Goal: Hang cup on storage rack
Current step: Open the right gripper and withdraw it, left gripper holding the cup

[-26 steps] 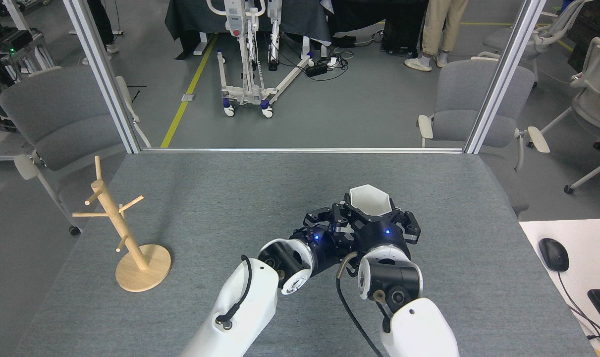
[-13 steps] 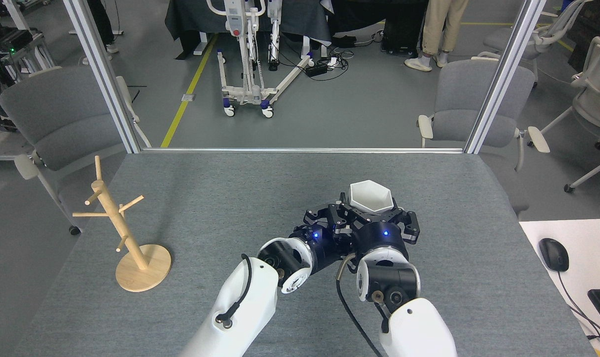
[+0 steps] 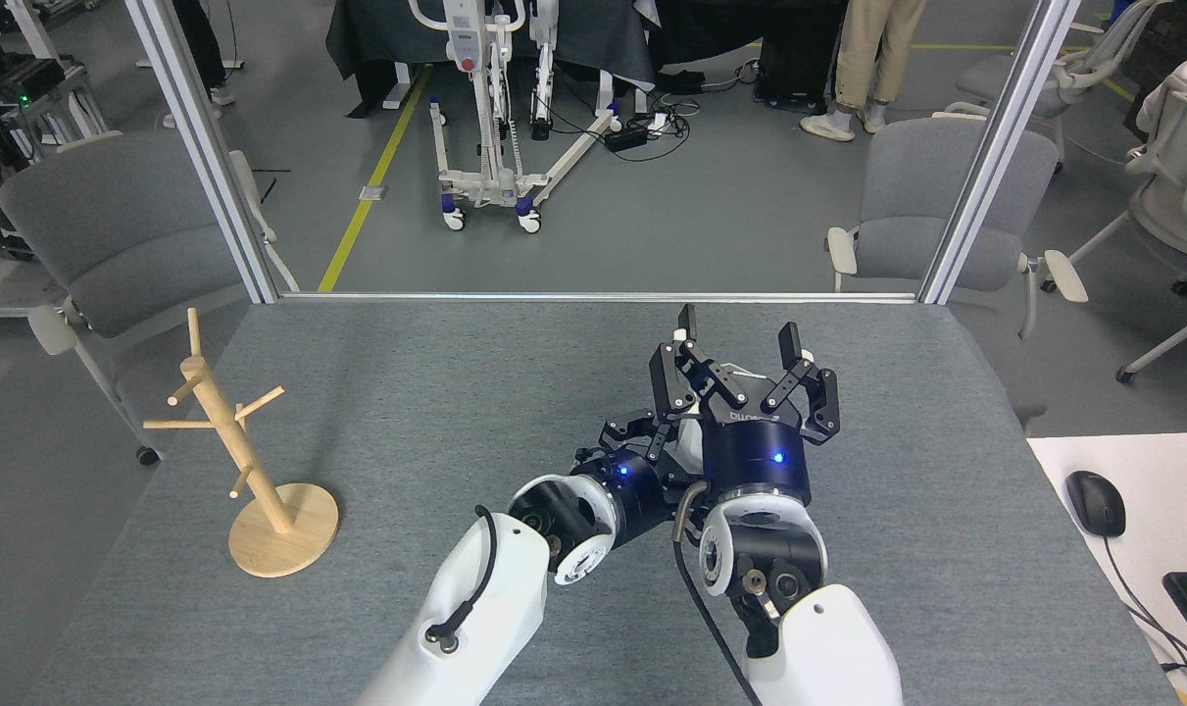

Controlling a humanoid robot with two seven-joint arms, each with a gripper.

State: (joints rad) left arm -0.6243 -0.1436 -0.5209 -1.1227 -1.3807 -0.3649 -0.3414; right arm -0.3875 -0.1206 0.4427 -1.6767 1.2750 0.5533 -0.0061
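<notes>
Here, in the head view, the only view given, the right end effector (image 3: 738,338) stands raised over the middle-right of the table (image 3: 456,373), its two dark fingers spread wide and pointing up and away toward the far edge, with nothing clearly gripped between them. A small pale patch shows low in that gap, but I cannot tell whether it belongs to the cup. The left end effector (image 3: 640,433) sits just beside and below it, on its left, seen dark and partly end-on; whether it is closed on anything cannot be told.

Of the white faceted cup (image 3: 692,446) only a narrow white sliver shows, wedged between the two wrists, touching or nearly touching both. Its rim, and which way its long axis lies, are hidden.

The wooden mug tree (image 3: 222,417) stands well apart, close to the table's left edge. Its pole leans in this view and its short pegs angle outward and upward. The peg reaching toward the table's middle looks the most open to an approach.

So the coming move turns on one relation: the mug tree lies far to the left of both end effectors, on the left arm's side. The left arm is the nearer one and, in my judgement, the better placed to carry the cup across, provided its hold is firm.
</notes>
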